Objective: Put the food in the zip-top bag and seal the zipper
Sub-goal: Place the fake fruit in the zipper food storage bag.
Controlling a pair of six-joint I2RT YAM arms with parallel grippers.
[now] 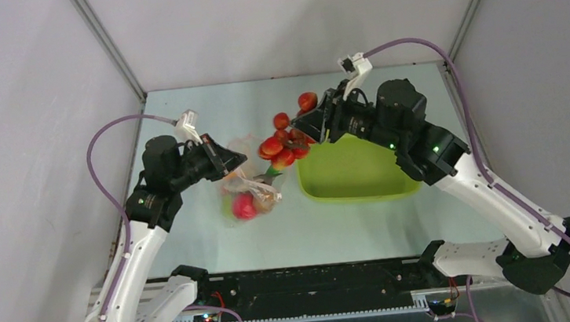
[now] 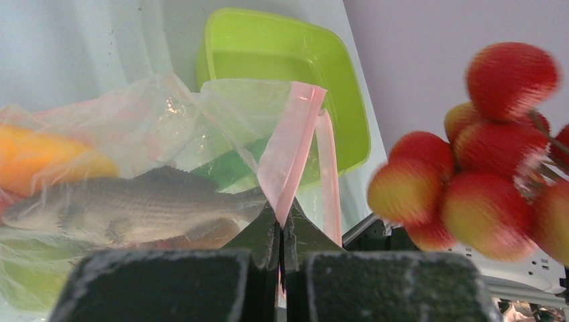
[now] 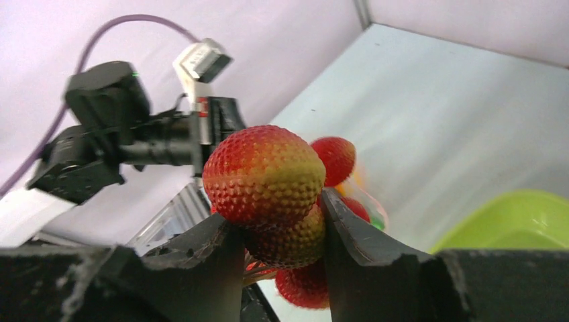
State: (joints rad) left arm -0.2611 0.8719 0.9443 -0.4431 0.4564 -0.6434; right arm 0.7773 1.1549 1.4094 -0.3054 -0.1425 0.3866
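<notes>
The task is judged partly done: some toy food (image 2: 47,157) is already seen inside the clear crinkly zip-top bag (image 1: 249,190), whose unsealed pinkish-red zipper strip (image 2: 292,144) is pinched by the closed left gripper (image 2: 280,231). A cluster of bumpy red-yellow toy berries (image 3: 265,171) is clamped by the right gripper (image 3: 282,228), at one o'clock of the bag and near it; insertion and sealing are left.

Right tool (image 3: 282,225): both dark fingers clamped on a cluster of bumpy red-yellow strawberries (image 3: 263,176). The largest berry sits just above the fingertips. More berries are wedged between the fingers and hang below them. Beyond the tool, to its left: the other arm (image 3: 100,137), blurred. Ahead: pale surface (image 3: 463,107). To the tool's right: lime-green tub (image 3: 520,218), partly cut off.
</notes>
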